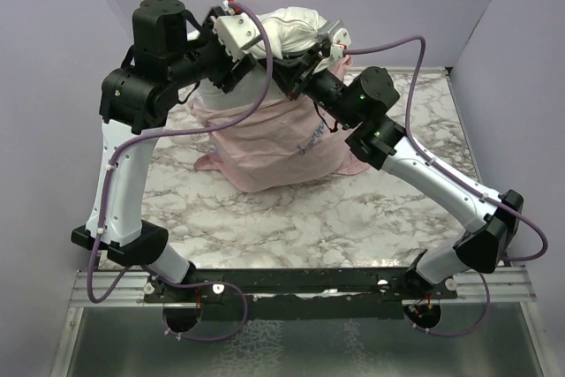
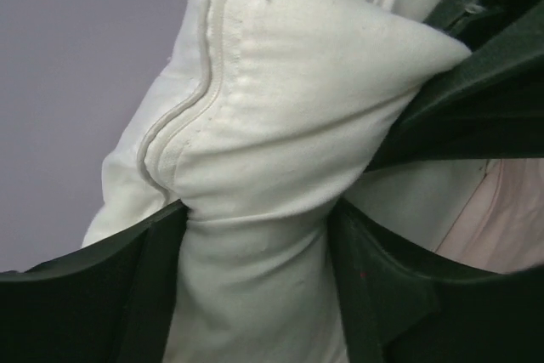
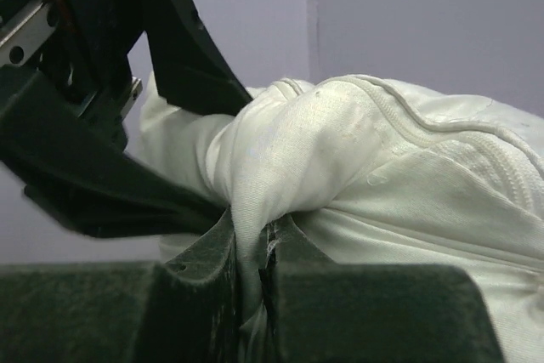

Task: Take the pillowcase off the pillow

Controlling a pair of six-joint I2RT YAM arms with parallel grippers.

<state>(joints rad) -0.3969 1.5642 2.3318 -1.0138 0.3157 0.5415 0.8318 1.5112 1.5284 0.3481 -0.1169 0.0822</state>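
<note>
left arm (image 1: 119,183), right arm (image 1: 441,187): white links, black joints, purple cables (image 1: 397,41). green LED (image 1: 361,94) on right. left end effector (image 2: 255,244) fingers (image 2: 102,295) matte black.

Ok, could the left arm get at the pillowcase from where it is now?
Probably yes, once it lets go: the left gripper is clamped on top of the pillow, just above the pillowcase bunched round its lower half. Nothing lies between on that side; the right gripper holds the top too.
</note>
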